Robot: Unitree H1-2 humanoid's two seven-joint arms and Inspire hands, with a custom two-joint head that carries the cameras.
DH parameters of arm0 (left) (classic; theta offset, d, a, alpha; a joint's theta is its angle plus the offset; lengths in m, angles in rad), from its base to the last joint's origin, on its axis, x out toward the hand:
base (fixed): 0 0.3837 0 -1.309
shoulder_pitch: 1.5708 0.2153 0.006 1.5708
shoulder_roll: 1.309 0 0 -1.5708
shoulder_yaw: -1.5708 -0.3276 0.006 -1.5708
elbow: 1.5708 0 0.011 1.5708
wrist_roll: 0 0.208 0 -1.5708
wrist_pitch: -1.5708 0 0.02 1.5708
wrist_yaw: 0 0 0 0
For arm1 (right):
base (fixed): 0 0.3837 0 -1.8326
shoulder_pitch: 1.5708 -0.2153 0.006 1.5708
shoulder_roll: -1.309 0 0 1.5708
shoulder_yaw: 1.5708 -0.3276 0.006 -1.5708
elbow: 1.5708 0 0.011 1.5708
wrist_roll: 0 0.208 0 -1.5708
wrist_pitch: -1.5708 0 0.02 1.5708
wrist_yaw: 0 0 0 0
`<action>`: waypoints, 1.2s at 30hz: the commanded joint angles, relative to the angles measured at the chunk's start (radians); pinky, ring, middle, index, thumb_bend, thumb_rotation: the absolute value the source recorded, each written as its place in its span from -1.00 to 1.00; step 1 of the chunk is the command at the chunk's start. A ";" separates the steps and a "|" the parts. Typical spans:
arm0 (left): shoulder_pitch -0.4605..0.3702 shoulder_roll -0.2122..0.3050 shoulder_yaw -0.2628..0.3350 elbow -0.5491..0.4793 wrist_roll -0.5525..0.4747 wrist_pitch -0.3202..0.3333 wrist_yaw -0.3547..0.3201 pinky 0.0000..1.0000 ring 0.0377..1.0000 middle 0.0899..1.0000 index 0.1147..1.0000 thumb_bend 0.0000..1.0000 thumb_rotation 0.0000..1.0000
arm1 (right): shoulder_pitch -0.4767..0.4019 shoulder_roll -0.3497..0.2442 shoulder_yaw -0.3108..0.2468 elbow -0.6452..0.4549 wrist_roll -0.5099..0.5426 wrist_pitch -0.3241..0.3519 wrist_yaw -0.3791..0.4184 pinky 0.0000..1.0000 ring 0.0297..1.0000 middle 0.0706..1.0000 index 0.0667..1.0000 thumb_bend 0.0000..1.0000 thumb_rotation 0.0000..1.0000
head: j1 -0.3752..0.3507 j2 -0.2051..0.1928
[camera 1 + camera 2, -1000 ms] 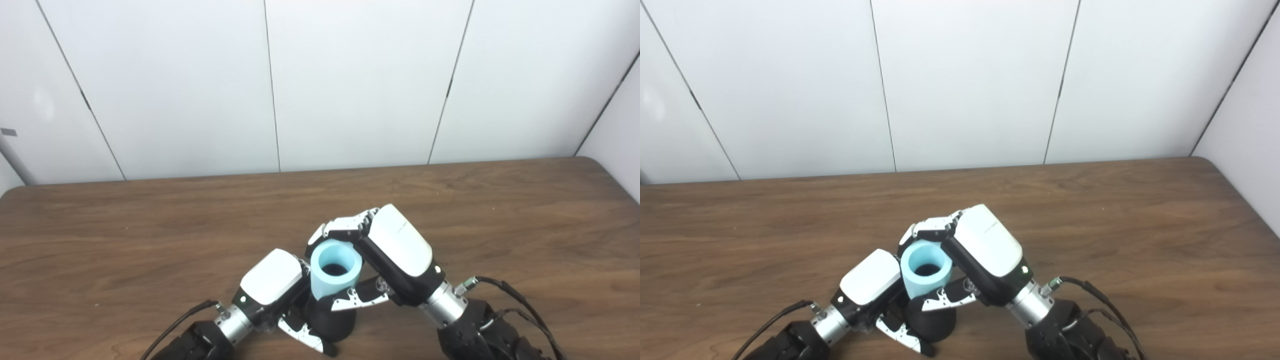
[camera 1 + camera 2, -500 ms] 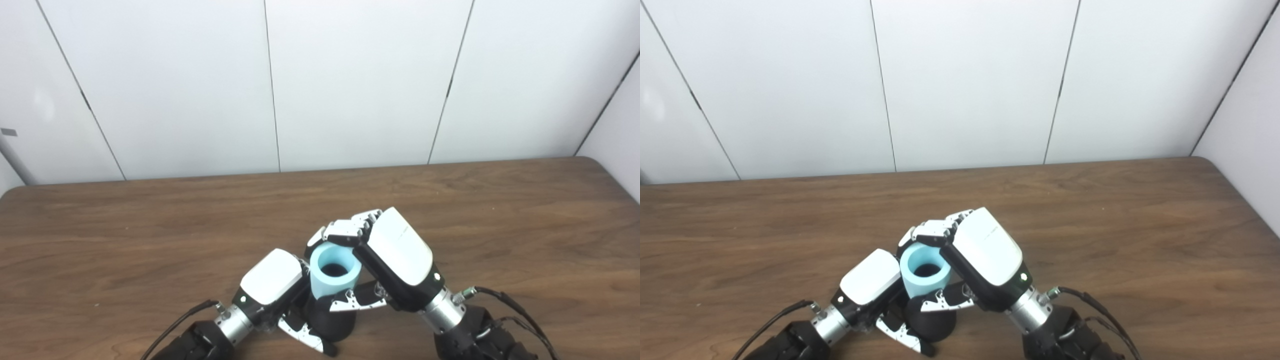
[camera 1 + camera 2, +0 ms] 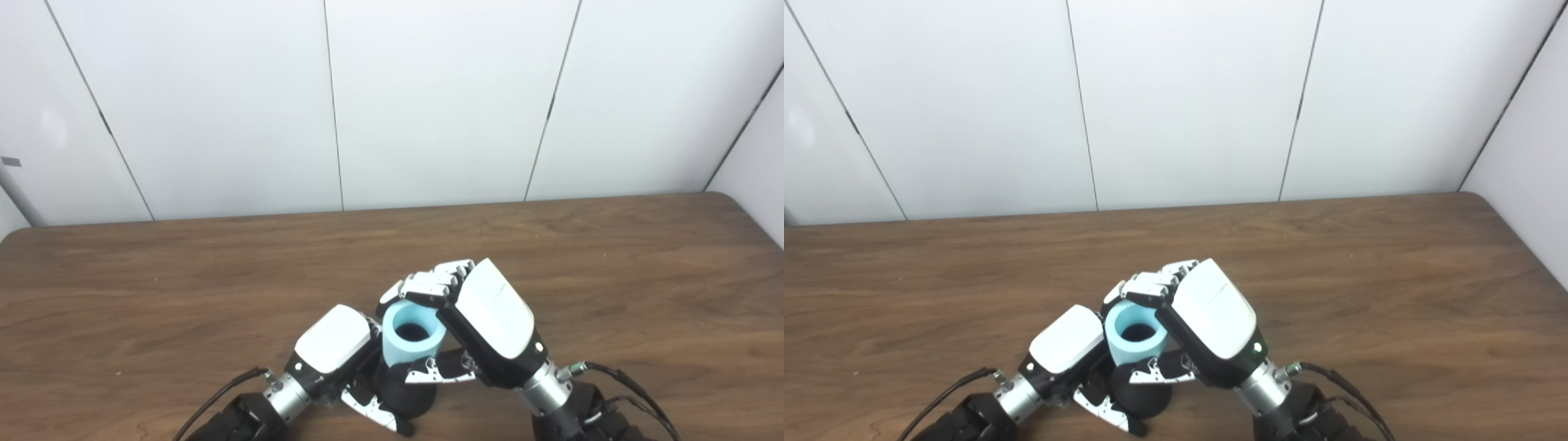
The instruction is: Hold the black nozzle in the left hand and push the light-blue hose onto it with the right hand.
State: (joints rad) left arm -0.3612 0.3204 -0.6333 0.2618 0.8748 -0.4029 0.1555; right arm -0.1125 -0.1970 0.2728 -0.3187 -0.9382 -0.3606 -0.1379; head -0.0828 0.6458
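Our left robot hand (image 3: pixel 334 348) grips the black nozzle (image 3: pixel 405 392) while our right robot hand (image 3: pixel 484 315) clasps the light-blue hose (image 3: pixel 411 344) seated upright on it.

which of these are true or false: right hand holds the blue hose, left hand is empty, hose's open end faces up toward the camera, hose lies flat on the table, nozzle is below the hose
1. The right hand holds the light-blue hose. True.
2. The left hand is empty. False: it is closed on the black nozzle.
3. The hose's open end faces up toward the camera. True: its dark bore shows.
4. The hose lies flat on the table. False: it stands roughly upright, held between the hands.
5. The nozzle sits below the hose. True: the hose's lower end meets it.
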 commanded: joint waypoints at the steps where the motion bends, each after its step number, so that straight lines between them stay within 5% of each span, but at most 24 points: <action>1: 0.133 -0.019 -0.074 0.064 0.035 0.004 -0.059 -0.85 -0.81 -0.75 -0.17 0.04 -0.91 | 0.000 -0.020 -0.009 0.024 -0.051 -0.012 -0.033 -0.47 -0.34 -0.19 0.00 0.04 -1.00 | -0.001 0.000; 12: 0.132 -0.020 -0.072 0.069 0.029 0.001 -0.057 -0.86 -0.82 -0.78 -0.17 0.04 -0.91 | -0.001 -0.013 -0.008 0.036 -0.007 -0.001 -0.041 -0.42 -0.26 -0.17 -0.02 0.04 -0.93 | 0.000 -0.002; 13: 0.131 -0.020 -0.072 0.071 0.031 0.001 -0.055 -0.86 -0.82 -0.78 -0.17 0.04 -0.91 | 0.002 -0.011 -0.008 0.029 -0.002 0.010 -0.028 -0.33 -0.15 -0.08 0.01 0.44 -0.59 | 0.000 -0.002; 14: 0.131 -0.020 -0.073 0.071 0.032 0.000 -0.054 -0.86 -0.82 -0.78 -0.17 0.04 -0.91 | 0.004 -0.009 -0.009 0.023 0.004 0.020 -0.013 -0.33 -0.15 -0.08 0.01 0.44 -0.59 | 0.000 -0.002; 15: 0.131 -0.021 -0.073 0.073 0.033 0.000 -0.052 -0.86 -0.82 -0.78 -0.17 0.04 -0.91 | 0.008 -0.006 -0.009 0.014 0.012 0.034 0.007 -0.26 -0.06 0.01 0.08 0.73 -0.40 | 0.000 -0.002; 18: 0.128 -0.022 -0.073 0.082 0.029 -0.004 -0.051 -0.86 -0.83 -0.79 -0.17 0.04 -0.91 | 0.014 0.000 -0.013 -0.009 0.030 0.069 0.061 -0.07 0.18 0.26 0.28 0.97 -0.11 | -0.002 -0.005; 36: 0.128 -0.024 -0.070 0.081 0.028 0.001 -0.051 -0.86 -0.83 -0.79 -0.17 0.04 -0.91 | 0.018 0.009 -0.023 -0.013 0.030 0.062 0.048 0.05 0.28 0.35 0.36 0.99 -0.16 | -0.003 -0.006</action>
State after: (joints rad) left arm -0.3604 0.3187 -0.6347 0.2611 0.8746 -0.4016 0.1555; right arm -0.0835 -0.1906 0.2596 -0.3141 -0.9118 -0.2818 -0.0634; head -0.0844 0.6381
